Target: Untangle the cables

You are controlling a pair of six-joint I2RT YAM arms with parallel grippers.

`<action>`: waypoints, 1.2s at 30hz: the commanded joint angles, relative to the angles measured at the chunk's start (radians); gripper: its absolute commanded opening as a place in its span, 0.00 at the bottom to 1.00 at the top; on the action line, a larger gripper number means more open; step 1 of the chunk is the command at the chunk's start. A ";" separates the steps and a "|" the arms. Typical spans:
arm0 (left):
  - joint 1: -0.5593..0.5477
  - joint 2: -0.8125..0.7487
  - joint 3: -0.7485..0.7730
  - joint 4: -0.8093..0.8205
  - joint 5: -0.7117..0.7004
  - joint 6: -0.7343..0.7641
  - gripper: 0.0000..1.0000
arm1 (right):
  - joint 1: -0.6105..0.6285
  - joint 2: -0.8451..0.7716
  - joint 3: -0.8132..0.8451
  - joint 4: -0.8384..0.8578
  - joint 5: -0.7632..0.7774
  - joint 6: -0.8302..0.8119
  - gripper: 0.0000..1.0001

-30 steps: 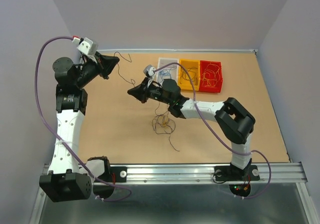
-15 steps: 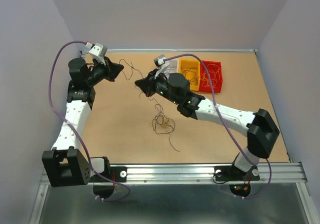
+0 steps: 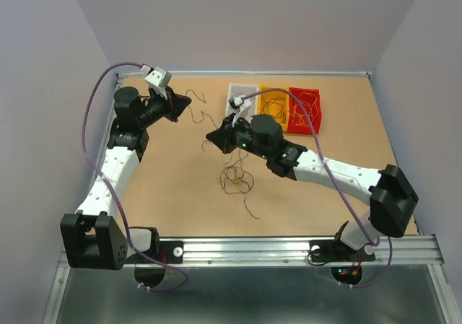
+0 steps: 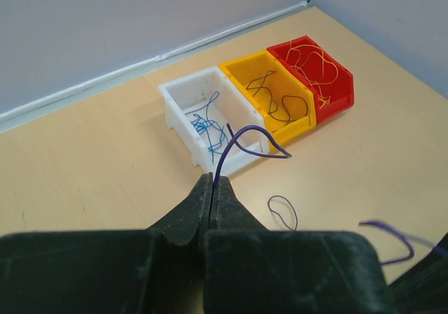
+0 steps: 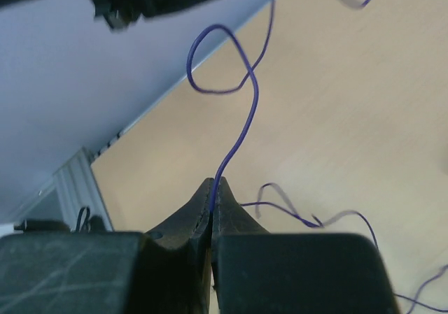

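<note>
You are pinching a thin purple cable [image 4: 241,136] with both claws.
From above it is too fine to trace; the tan worktop [image 3: 166,187] is sitting between pale walls [image 3: 253,21]; the cable is running slantwise between your left claw [image 4: 212,188] and right claw [image 5: 212,191], both clamped on it.

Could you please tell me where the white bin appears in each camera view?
Top external: white bin at the table's far edge, just left of the yellow bin.
Left wrist: upper centre, leftmost of the row.
Right wrist: not in it.
Shared landmark: the blue-purple strand, seen in all three views.
</note>
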 commanded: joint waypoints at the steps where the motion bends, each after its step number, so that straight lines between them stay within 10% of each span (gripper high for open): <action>1: -0.020 -0.041 -0.009 0.063 0.053 0.048 0.00 | -0.016 -0.026 -0.024 0.052 0.150 -0.046 0.01; 15: -0.096 -0.003 -0.049 0.074 0.124 0.050 0.00 | -0.016 -0.137 -0.200 0.394 0.101 -0.115 0.01; 36: -0.166 0.075 0.068 -0.190 0.035 0.197 0.00 | -0.016 -0.077 -0.193 0.416 0.317 -0.299 0.03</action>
